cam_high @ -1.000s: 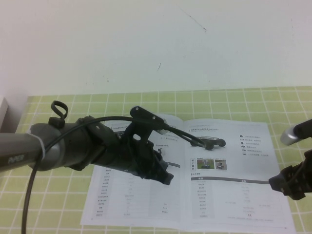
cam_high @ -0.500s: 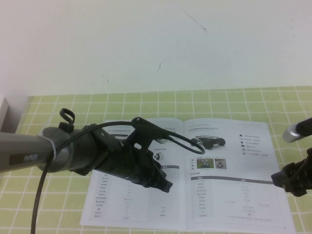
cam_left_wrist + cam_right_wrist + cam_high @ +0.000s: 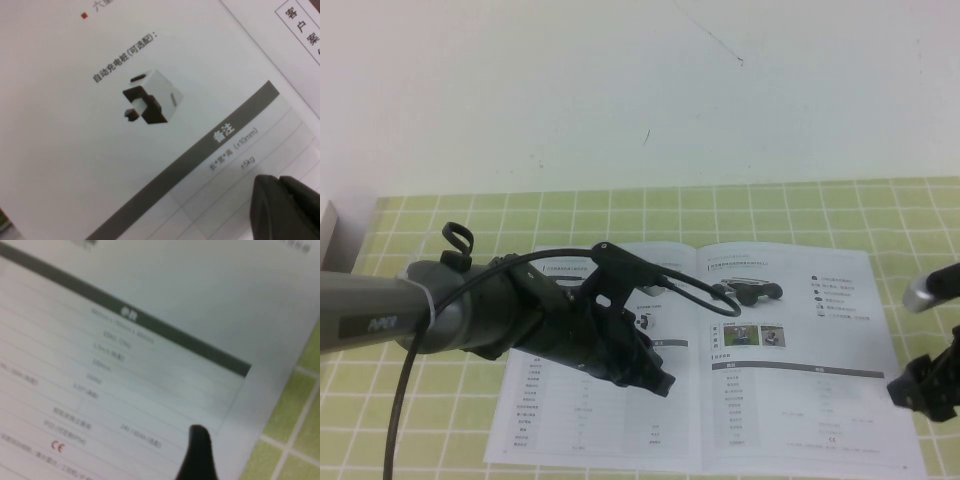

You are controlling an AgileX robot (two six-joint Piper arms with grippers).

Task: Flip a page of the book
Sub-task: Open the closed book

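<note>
Your book (image 3: 720,360) lies open and flat, glossy white pages on the green checked cloth (image 3: 440,215). Over its left page you see the left gripper (image 3: 655,378), fingers pressed together. Spread wide, the right gripper (image 3: 920,392) hangs off the right edge; its wrist camera shows a fingertip (image 3: 197,455) above the table print.

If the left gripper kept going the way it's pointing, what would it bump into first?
Probably the left page of the thin white paper booklet. The left gripper hangs over it, pointing down toward the dark-headed table. How high it hangs is unclear. The right gripper sits at the booklet's right edge.
</note>
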